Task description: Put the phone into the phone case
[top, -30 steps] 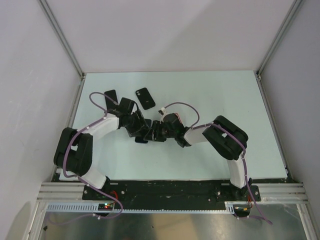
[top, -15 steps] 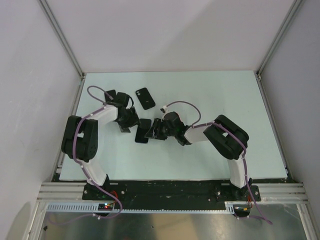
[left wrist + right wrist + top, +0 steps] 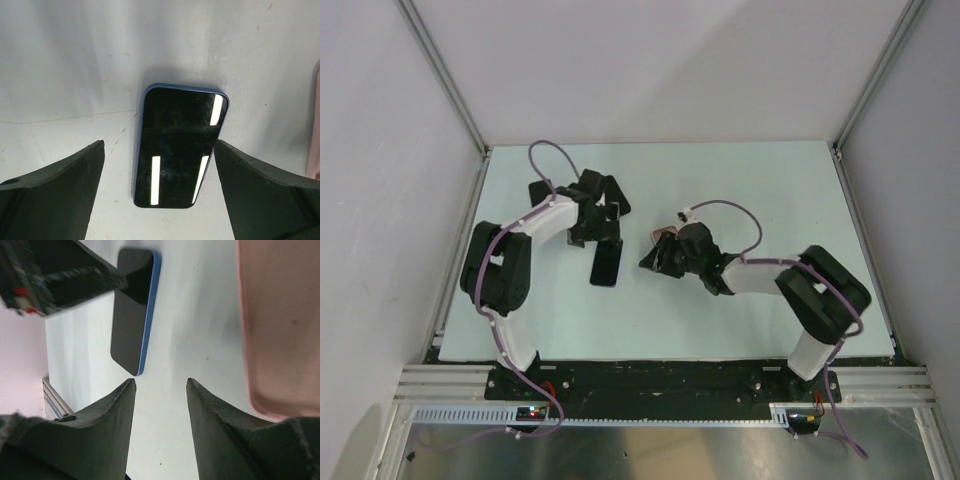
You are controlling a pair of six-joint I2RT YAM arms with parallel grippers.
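Note:
The phone [image 3: 607,266], with a black screen and a blue edge, lies flat on the white table. It also shows in the left wrist view [image 3: 180,147] and the right wrist view [image 3: 131,305]. My left gripper [image 3: 605,235] is open just behind the phone's far end, with a finger on each side [image 3: 159,145]. My right gripper [image 3: 650,262] is open and empty to the right of the phone, over bare table [image 3: 161,381]. A pink phone case [image 3: 280,325] lies beside the right fingers. Its edge shows in the left wrist view [image 3: 316,125].
A dark flat object [image 3: 617,197] shows partly behind the left wrist. The white table [image 3: 770,190] is walled by grey panels on the left, right and back. The metal rail [image 3: 660,385] with the arm bases runs along the near edge.
The left arm has swung to the far side of the phone and now points down at it. The right gripper has drawn back to the right, away from the phone. The phone stays flat.

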